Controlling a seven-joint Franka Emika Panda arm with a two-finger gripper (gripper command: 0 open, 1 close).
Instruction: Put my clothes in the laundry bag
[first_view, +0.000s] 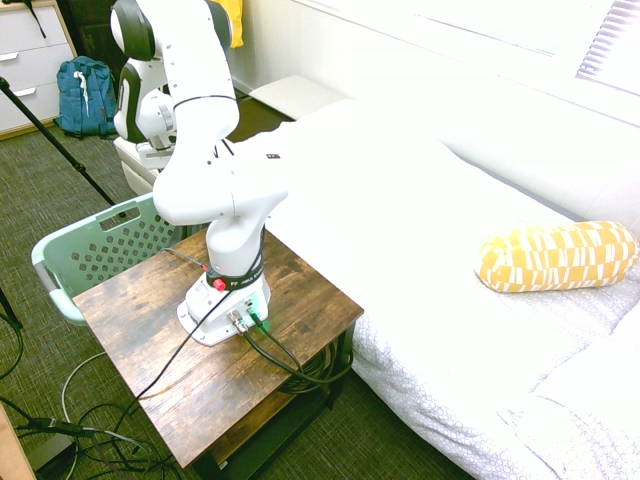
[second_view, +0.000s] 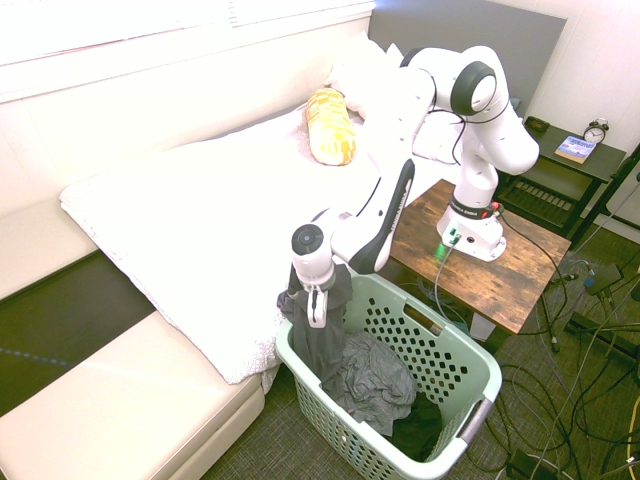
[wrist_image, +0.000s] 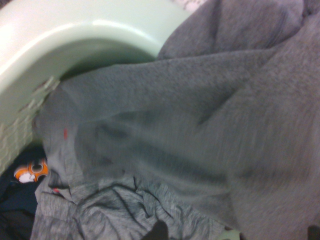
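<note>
A bed (second_view: 200, 225) covered in pale bedding runs alongside the mint-green laundry basket (second_view: 447, 350), with a yellow-and-white patterned bolster (second_view: 330, 127) lying on it near the white pillows (second_view: 362, 72). Cream padded bench sections (second_view: 130, 400) stand by the end of the bed, and a black alarm clock (second_view: 595, 130) and a book (second_view: 576, 149) sit on a dark side table (second_view: 560, 172). In the first exterior view, a blue backpack (first_view: 86, 97) is on the carpet beside the white drawers (first_view: 30, 70). The perforated basket's thick rounded rim rises close to the pincer (second_view: 317, 322) on the bed side. The dark grey garment (second_view: 315, 345) bunches up around and behind the pincer at that rim, and its lower part hangs inside the basket. Below it, in the basket, lie a lighter heather-grey garment (second_view: 372, 385) and a black one (second_view: 418, 428); the wrist view also shows navy fabric (wrist_image: 20, 192) with an orange-and-white print. The pincer points downward, right against the dark grey garment as seen from the second exterior view; I cannot tell how far open it is, or whether it grips the fabric or has released it.
</note>
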